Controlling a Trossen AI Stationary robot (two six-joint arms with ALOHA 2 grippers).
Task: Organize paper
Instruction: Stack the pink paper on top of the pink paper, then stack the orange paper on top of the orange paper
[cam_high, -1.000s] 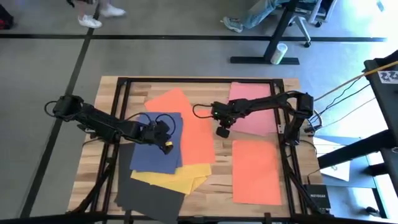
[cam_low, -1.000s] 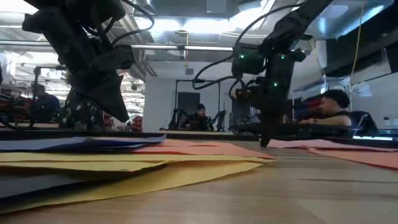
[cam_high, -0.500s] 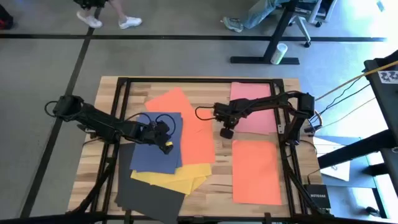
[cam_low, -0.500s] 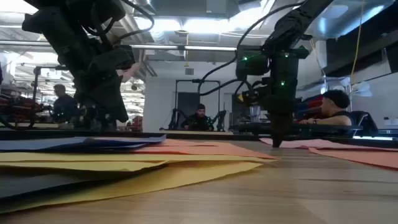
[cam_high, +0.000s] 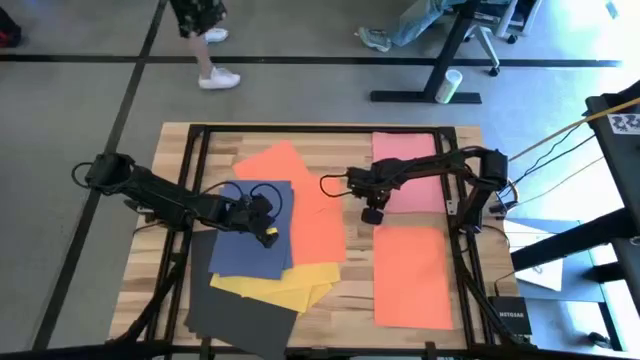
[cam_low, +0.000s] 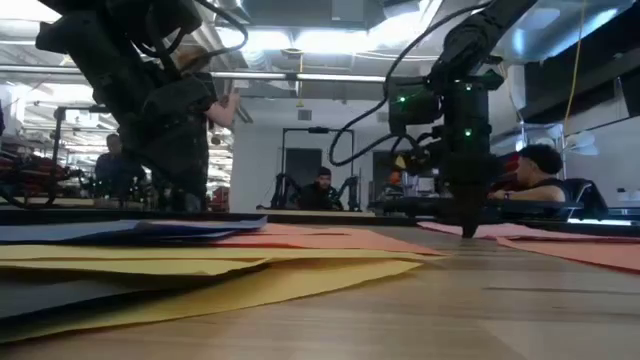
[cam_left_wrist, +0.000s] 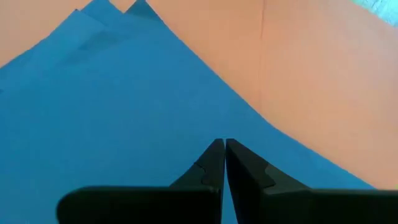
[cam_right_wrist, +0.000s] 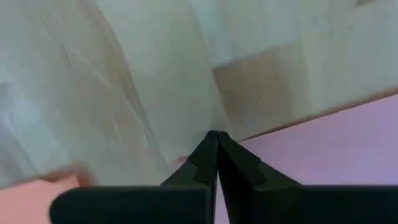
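The coloured paper lies scattered over the wooden bench (cam_high: 200, 310), which is why both arms reach inward to work on it: a loose overlapping heap sits on the left, with the navy blue sheet (cam_high: 252, 245) uppermost, an orange sheet (cam_high: 310, 215) under its far right side, a yellow sheet (cam_high: 285, 285) beneath, and a dark grey sheet (cam_high: 240, 315) sticking out at the near left corner. On the right, well apart from the heap, a pink sheet (cam_high: 405, 160) lies at the far side and a second orange sheet (cam_high: 412, 275) lies just nearer than it. The left gripper (cam_high: 268, 235) is stretched out low from the left edge and points down onto the navy blue sheet; the left wrist view shows its fingers (cam_left_wrist: 214, 165) pressed together, tips at the blue surface, probably to pin or slide that sheet rather than pinch it. The right arm folds back from its base at the right and reaches left, with the right gripper (cam_high: 372, 213) aimed straight down on bare wood beside the near left corner of the pink sheet. Its fingers (cam_right_wrist: 211, 155) are clenched as well, grasping nothing, and likely placed to drag that pink corner.
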